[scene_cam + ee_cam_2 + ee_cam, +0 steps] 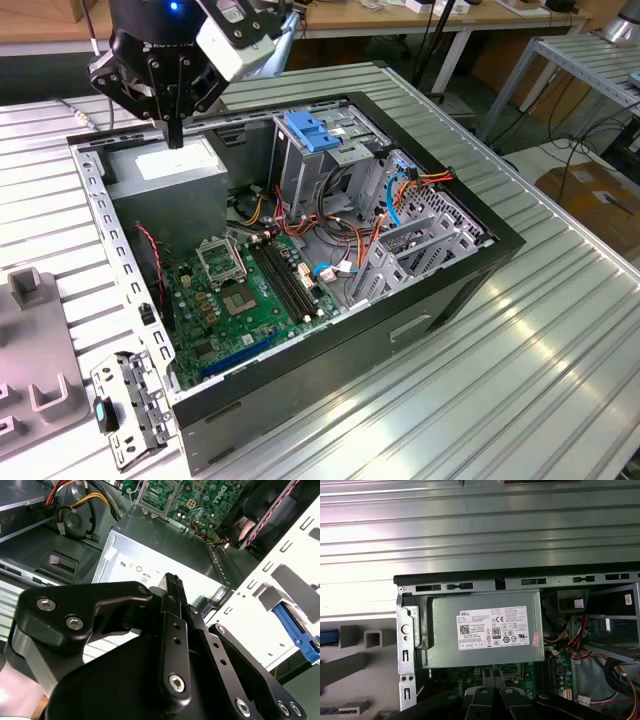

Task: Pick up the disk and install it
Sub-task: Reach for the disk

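My gripper hangs just above the grey power supply in the far left corner of the open computer case in the exterior view. Its black fingers are pressed together with nothing between them, so it is shut and empty. The disk shows as a blue carrier edge lying in a grey fixture outside the case's perforated wall. A strip of the same blue appears at the frame edge in the first wrist view. The gripper is well apart from the disk.
Inside the case stand a tall grey drive cage with a blue latch on top, the green motherboard and loose red, orange and blue cables. A grey fixture sits on the ribbed metal table beside the case.
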Action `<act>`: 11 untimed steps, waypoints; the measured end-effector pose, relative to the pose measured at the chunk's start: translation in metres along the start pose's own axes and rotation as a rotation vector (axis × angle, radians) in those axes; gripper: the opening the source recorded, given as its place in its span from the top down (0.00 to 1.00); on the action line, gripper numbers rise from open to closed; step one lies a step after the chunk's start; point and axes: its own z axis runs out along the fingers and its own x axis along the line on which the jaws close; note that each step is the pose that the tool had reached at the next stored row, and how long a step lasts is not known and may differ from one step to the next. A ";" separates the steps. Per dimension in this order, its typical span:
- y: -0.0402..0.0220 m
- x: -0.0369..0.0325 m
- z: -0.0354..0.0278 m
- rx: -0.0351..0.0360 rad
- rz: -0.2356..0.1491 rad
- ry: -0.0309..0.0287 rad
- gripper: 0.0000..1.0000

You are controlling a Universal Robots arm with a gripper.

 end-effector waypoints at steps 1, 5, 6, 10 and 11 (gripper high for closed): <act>-0.0001 0.0010 0.0000 0.0001 0.000 0.0003 0.89; -0.0004 0.0047 -0.0001 0.0002 0.000 0.0012 0.89; -0.0004 0.0055 -0.0001 0.0002 0.000 0.0014 0.89; -0.0008 0.0105 -0.0002 0.0002 0.000 0.0023 0.89; -0.0009 0.0119 -0.0002 0.0002 0.000 0.0026 0.89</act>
